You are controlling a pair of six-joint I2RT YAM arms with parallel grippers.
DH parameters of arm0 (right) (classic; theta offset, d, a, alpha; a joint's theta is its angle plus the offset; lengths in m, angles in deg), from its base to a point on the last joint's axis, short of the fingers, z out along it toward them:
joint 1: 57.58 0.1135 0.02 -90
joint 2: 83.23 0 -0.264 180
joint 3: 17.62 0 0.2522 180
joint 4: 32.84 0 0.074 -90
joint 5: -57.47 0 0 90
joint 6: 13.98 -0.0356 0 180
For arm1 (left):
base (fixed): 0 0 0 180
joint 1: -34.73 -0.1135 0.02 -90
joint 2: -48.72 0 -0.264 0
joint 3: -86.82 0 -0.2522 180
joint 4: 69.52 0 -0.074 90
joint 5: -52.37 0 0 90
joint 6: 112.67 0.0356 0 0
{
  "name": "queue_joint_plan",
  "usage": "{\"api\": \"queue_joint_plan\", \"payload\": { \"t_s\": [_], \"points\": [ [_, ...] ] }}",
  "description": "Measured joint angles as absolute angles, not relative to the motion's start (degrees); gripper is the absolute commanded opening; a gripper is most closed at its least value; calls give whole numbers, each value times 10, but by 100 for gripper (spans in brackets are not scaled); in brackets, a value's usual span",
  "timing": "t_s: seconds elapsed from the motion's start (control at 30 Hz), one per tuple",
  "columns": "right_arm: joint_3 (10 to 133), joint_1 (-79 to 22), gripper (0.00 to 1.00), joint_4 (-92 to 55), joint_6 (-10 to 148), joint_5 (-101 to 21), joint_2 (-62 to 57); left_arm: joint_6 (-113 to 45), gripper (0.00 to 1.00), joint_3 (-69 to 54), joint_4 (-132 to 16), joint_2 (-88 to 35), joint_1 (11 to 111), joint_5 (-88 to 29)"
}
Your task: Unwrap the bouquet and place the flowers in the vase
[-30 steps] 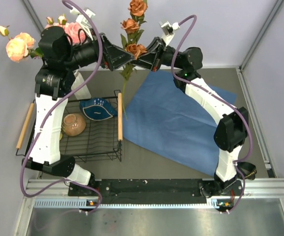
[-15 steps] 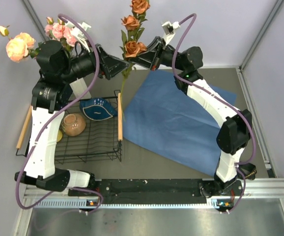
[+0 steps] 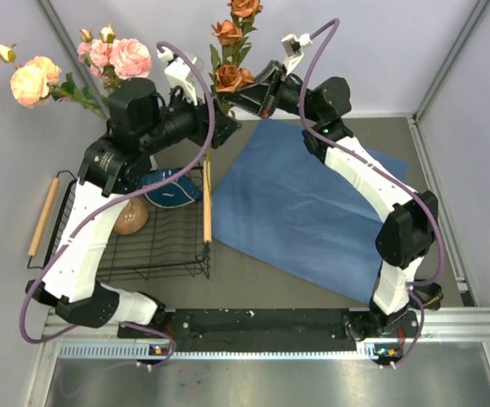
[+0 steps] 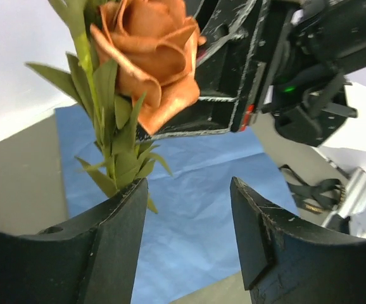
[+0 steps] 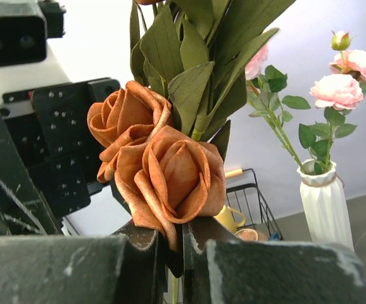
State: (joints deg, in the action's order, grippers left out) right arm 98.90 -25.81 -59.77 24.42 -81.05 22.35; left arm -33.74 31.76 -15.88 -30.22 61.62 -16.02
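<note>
My right gripper point(image 3: 247, 97) is shut on the stem of the rust-orange flowers point(image 3: 232, 76), holding them upright above the far edge of the table. In the right wrist view the fingers point(image 5: 146, 244) pinch just under the blooms point(image 5: 170, 174). My left gripper point(image 3: 226, 125) is open and close to the same stem from the left. In its wrist view the leafy stem point(image 4: 110, 136) stands just past the left fingertip, and the gap holds nothing. The white ribbed vase point(image 5: 325, 202) holds pink flowers point(image 3: 118, 55) and peach flowers point(image 3: 29, 80). The blue paper sheet point(image 3: 304, 203) lies flat, unwrapped.
A black wire rack point(image 3: 143, 250) with wooden handles point(image 3: 207, 199) stands at the left, holding a brown bowl point(image 3: 130, 219), a blue dish point(image 3: 170, 188) and a yellow cup point(image 5: 230, 218). Grey walls close in at the back and on both sides.
My left arm has come down a little beside the held stem, and its jaws have narrowed. The pink flowers in the vase now show. The right gripper has kept its hold.
</note>
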Motion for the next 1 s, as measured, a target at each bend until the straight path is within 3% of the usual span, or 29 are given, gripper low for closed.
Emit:
{"api": "queue_joint_plan", "payload": {
  "t_s": [0.13,0.2,0.4,0.6,0.83,1.0],
  "points": [
    [989,-258,0,-537,260,-768,208,-320,77,312,-148,-294,664,-281],
    [989,-256,0,-496,265,-727,197,-319,76,299,-149,-279,699,-364],
    [1011,-234,0,-314,266,-577,161,-262,59,292,-168,-273,808,-568],
    [1047,-188,0,-167,276,-447,151,-178,48,292,-212,-313,842,-696],
    [1050,-172,0,-98,279,-367,135,-67,40,331,-223,-391,874,-807],
    [1050,-175,0,-83,276,-338,131,-49,44,383,-195,-434,875,-836]
  ]
}}
